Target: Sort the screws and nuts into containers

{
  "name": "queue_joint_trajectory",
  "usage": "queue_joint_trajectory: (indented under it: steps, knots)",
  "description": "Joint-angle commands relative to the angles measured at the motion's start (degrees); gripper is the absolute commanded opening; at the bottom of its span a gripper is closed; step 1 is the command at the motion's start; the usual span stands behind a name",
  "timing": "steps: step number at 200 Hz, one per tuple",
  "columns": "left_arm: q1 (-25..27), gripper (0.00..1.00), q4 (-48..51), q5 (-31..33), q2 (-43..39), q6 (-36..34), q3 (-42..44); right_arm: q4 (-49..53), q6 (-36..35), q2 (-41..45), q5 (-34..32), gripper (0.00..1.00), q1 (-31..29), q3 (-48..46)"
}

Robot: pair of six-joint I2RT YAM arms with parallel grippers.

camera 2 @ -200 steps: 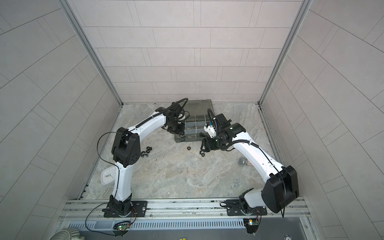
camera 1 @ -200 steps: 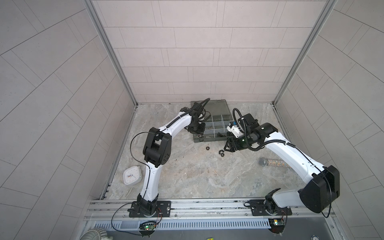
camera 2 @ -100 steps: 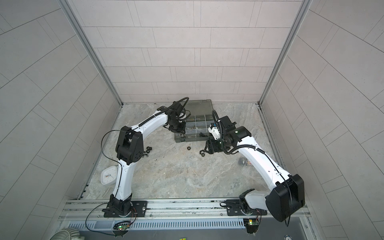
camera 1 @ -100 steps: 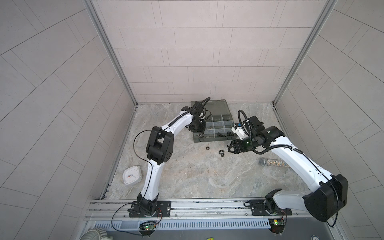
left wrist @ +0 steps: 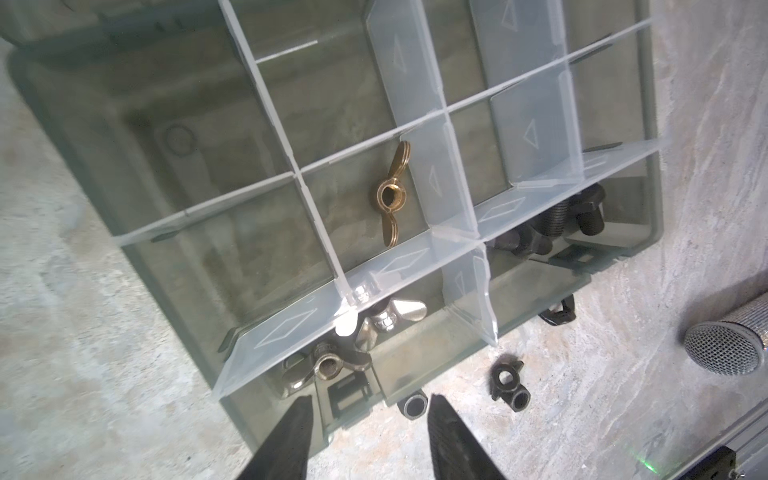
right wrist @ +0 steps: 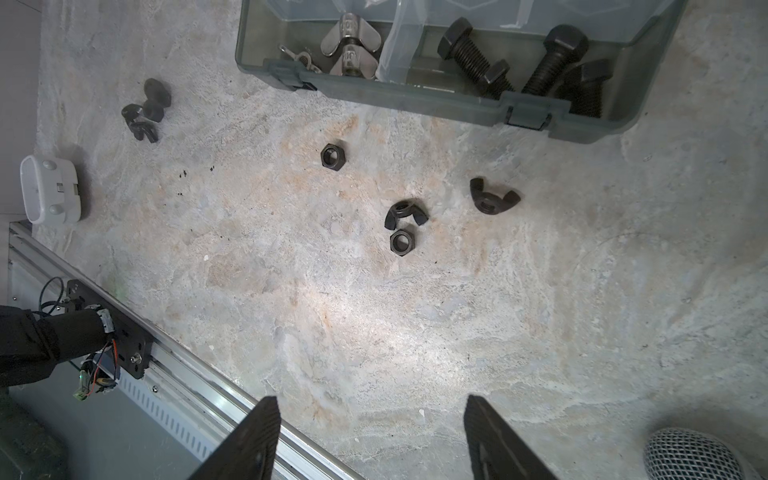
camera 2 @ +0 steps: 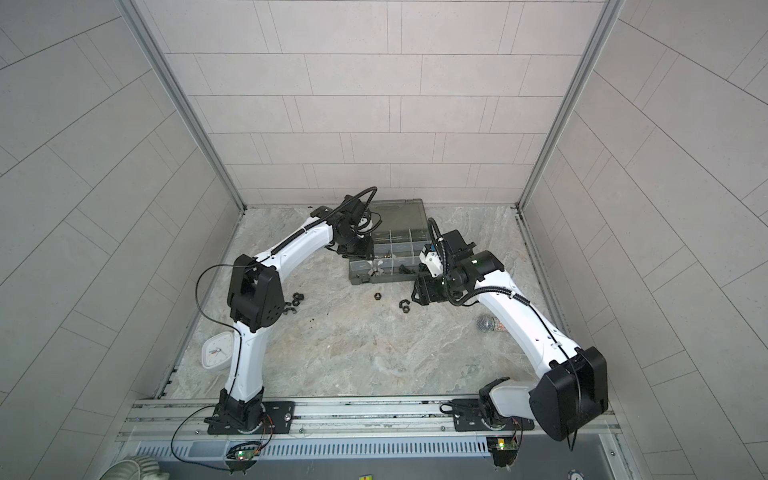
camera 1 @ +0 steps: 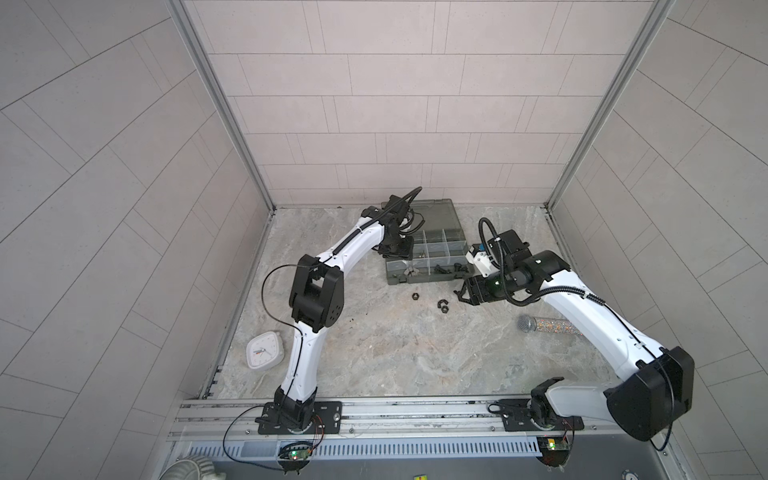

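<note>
The marbled counter (camera 1: 395,353) carries an open smoky-grey case (camera 1: 415,278), its lid (camera 1: 428,214) laid flat behind it. The left tool (left wrist: 365,436) hangs over the case's left edge, fingers parted and holding nothing. The right tool (right wrist: 370,436) hovers just off the case's front-right corner, fingers wide apart and empty. A microphone (camera 1: 544,324) lies well right of the case, and a white clock (camera 1: 264,351) sits well to its front left.

The screws (right wrist: 469,54) lie in the case's front-right compartment. Silvery wing nuts (right wrist: 351,45) fill the front-left one, and a brass wing nut (left wrist: 390,195) lies in the row behind. Loose black nuts (right wrist: 401,226) lie on the counter just in front of the case. A cluster (right wrist: 145,110) farther left looks like wing nuts, but it is too small to be sure.
</note>
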State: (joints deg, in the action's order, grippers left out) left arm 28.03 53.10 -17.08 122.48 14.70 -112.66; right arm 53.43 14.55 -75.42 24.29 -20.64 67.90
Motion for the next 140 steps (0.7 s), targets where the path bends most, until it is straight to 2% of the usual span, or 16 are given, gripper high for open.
queue_joint_trajectory:
  steps: [1,30,69,108,140]
  knots:
    - [-0.2,0.52,2.9,3.5,-6.6,-1.8,0.2,-0.2,-1.2,-1.8,0.3,0.72,0.2,1.6]
    - [-1.8,0.54,1.3,5.2,-12.4,-2.3,7.4,0.0,-0.8,-4.6,-2.0,0.72,0.3,3.4]
    - [-6.8,0.56,-3.9,3.7,-20.7,-0.6,18.0,-0.2,1.6,-8.5,-2.8,0.72,0.4,6.3]
    - [-12.8,0.73,-10.1,0.6,-29.2,0.3,26.0,-0.4,2.3,-12.6,-1.6,0.71,0.5,9.4]
    - [-15.0,0.83,-13.8,0.0,-34.3,-0.7,30.4,-1.3,2.7,-15.9,-0.9,0.71,0.5,11.8]
